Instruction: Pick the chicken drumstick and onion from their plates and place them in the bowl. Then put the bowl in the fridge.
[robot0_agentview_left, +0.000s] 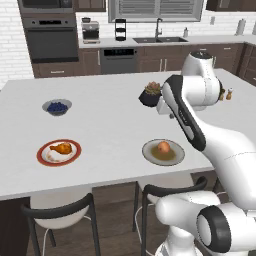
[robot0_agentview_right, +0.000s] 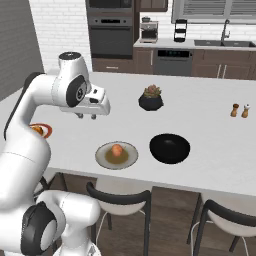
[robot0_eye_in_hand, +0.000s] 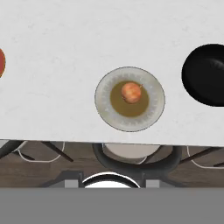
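The gripper hangs high over the counter; whether its jaws are apart cannot be told. The onion sits below, slightly ahead, on its plate. It should descend straight, centred, closing gently around the ball.

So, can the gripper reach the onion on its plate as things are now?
Probably yes. The gripper hangs above the counter with the onion lying uncovered on the grey-olive plate below it, and nothing stands between them.
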